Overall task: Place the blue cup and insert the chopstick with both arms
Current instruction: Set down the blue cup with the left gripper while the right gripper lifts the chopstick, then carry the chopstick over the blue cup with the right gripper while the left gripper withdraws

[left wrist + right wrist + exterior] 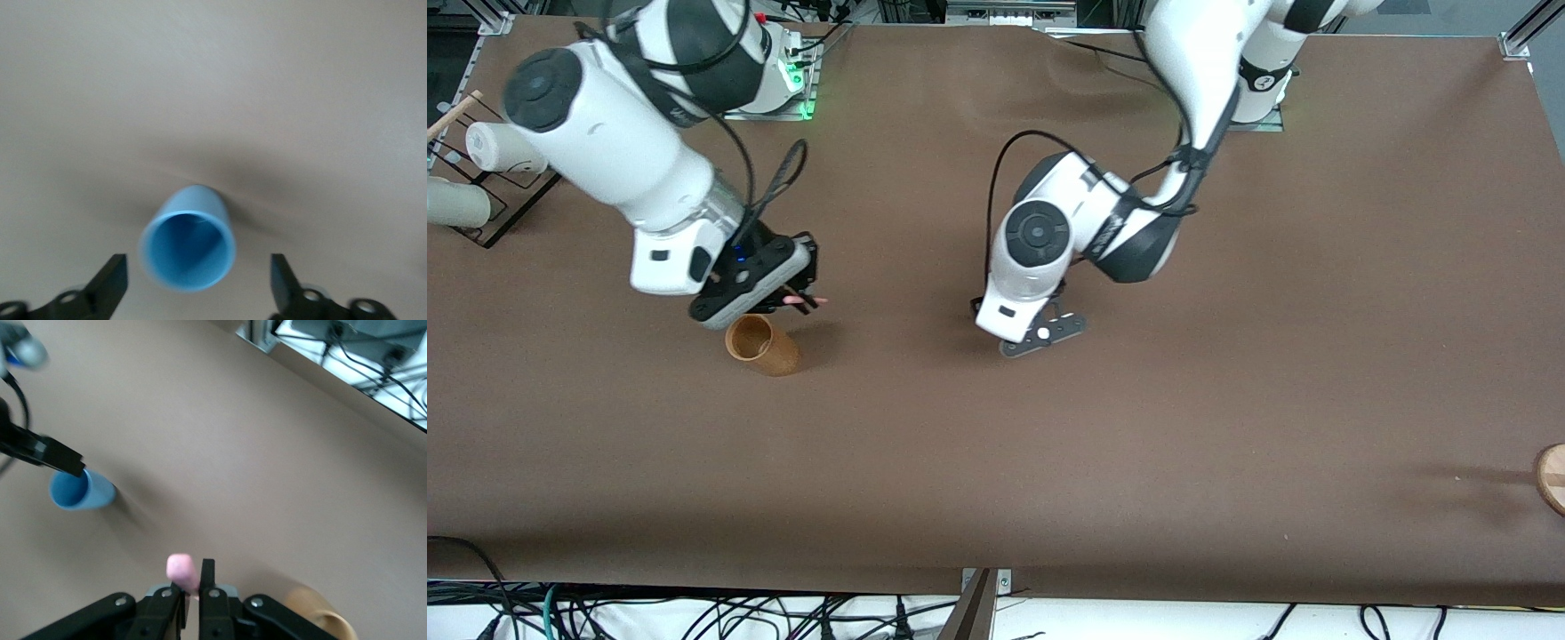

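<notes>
The blue cup (189,247) stands upright on the table with its mouth up. My left gripper (199,297) is open above it, one finger on each side with a gap to the cup. In the front view the left hand (1040,333) hides the cup. The cup also shows in the right wrist view (80,490). My right gripper (192,583) is shut on the pink chopstick (181,572). In the front view the right gripper (800,298) is over the table beside the brown cup (762,345), with the chopstick's tip (818,302) sticking out.
The brown cork-like cup (320,613) stands near the right gripper. A black rack with white cups (480,169) is at the right arm's end of the table. A round wooden piece (1552,476) lies at the edge of the left arm's end.
</notes>
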Action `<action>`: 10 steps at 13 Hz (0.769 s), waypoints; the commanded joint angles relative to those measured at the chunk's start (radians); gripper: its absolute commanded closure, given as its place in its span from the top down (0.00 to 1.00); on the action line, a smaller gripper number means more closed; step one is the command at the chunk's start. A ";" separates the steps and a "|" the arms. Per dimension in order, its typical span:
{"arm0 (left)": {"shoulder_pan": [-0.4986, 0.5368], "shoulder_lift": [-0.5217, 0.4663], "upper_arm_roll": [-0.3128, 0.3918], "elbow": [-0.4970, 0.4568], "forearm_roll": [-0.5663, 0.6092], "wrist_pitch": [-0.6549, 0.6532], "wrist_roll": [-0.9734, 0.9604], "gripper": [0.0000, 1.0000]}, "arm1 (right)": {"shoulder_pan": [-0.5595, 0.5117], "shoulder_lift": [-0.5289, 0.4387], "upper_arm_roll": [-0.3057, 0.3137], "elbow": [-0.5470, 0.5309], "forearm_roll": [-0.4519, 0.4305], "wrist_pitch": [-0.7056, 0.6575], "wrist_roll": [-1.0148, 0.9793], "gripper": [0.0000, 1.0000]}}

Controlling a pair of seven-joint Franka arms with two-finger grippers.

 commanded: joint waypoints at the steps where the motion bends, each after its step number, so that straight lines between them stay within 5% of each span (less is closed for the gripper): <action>1: 0.078 -0.183 0.017 -0.034 0.047 -0.190 0.282 1.00 | 0.093 0.032 0.009 0.008 0.000 0.065 0.115 0.00; 7: 0.497 -0.458 0.017 -0.083 0.084 -0.356 0.848 1.00 | 0.334 0.226 0.003 0.178 -0.243 0.156 0.506 0.00; 10: 0.635 -0.551 0.020 -0.176 0.079 -0.397 0.932 1.00 | 0.403 0.306 0.004 0.227 -0.362 0.171 0.631 0.00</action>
